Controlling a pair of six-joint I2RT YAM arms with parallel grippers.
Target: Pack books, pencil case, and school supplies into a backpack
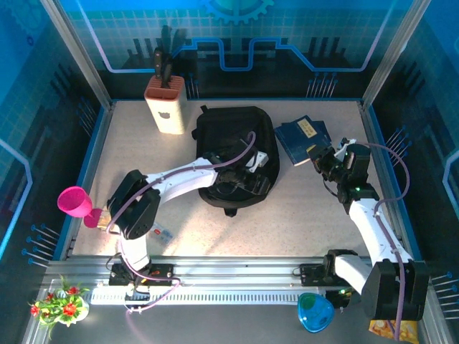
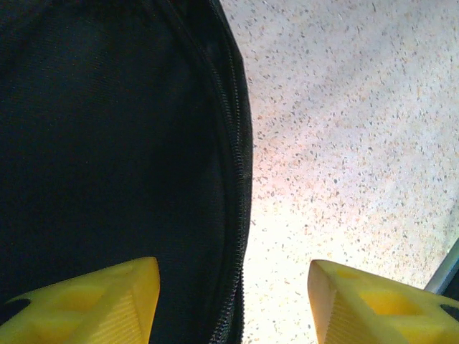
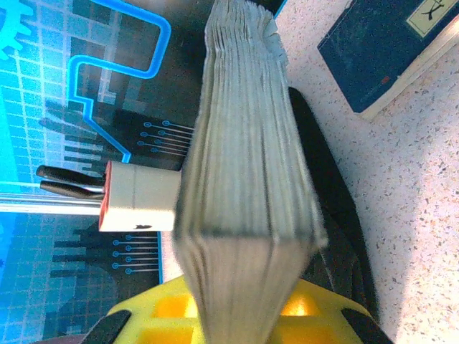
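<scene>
One book (image 3: 244,143) pinched in the right tool (image 3: 237,315) — left tool (image 2: 233,301) open, empty; backpack (image 2: 107,143) zipper (image 2: 231,136) looks open.

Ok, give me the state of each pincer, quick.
Left pincer: open, fingers either side of the backpack zipper edge, gripping nothing.
Right pincer: closed on a book.

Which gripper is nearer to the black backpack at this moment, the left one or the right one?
Left. The left gripper hangs open directly over the backpack, at its zippered edge. The right gripper is apart from it, off to its right side, shut on a book.
</scene>
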